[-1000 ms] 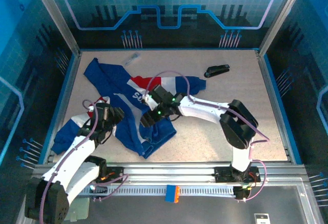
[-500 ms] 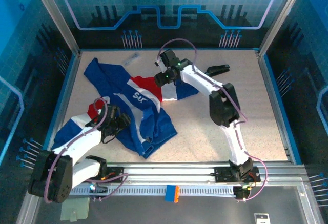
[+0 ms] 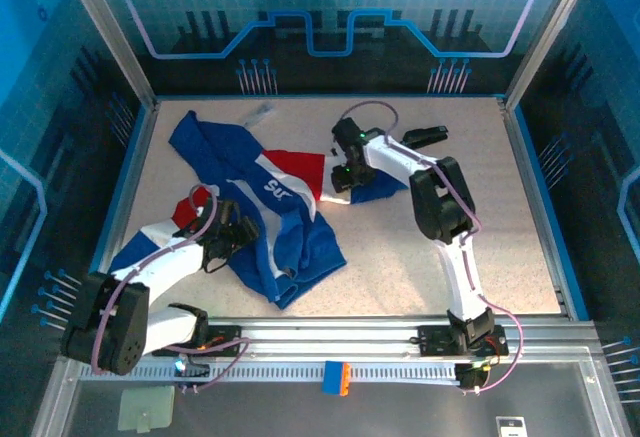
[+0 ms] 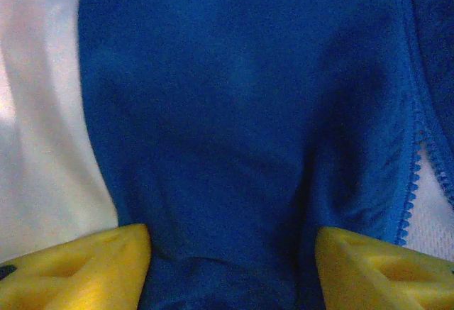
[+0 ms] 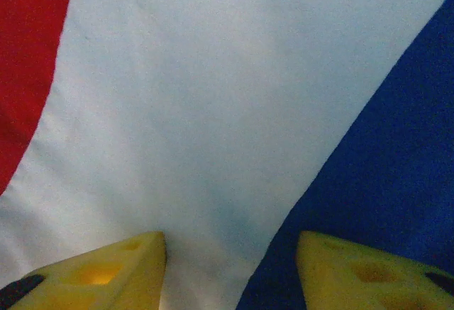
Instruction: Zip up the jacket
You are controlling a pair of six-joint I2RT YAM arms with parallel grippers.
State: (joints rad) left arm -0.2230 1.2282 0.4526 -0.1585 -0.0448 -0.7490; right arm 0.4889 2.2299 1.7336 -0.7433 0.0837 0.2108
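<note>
The royal-blue jacket [image 3: 285,222] lies crumpled on the left half of the table, its red and white bands and white lettering facing up. My left gripper [image 3: 233,234] rests low on the jacket's near-left part. In the left wrist view that gripper [image 4: 230,274] is open, with blue fabric spanning the gap between its fingers [image 4: 78,271], a white band to the left and zipper teeth [image 4: 411,182] to the right. My right gripper [image 3: 345,175] sits on the jacket's right sleeve. The right wrist view shows it [image 5: 230,274] open over the white and blue bands.
A small black stapler-like object [image 3: 423,138] lies at the back right of the table. A small pale strip [image 3: 258,113] lies at the back by the hood. Bare table [image 3: 430,247] stretches to the right of the jacket. Blue rails edge the workspace.
The right arm swung from the jacket's middle to the back, then came down on the right sleeve, which is now spread wider. The left gripper shifted slightly right on the fabric.
</note>
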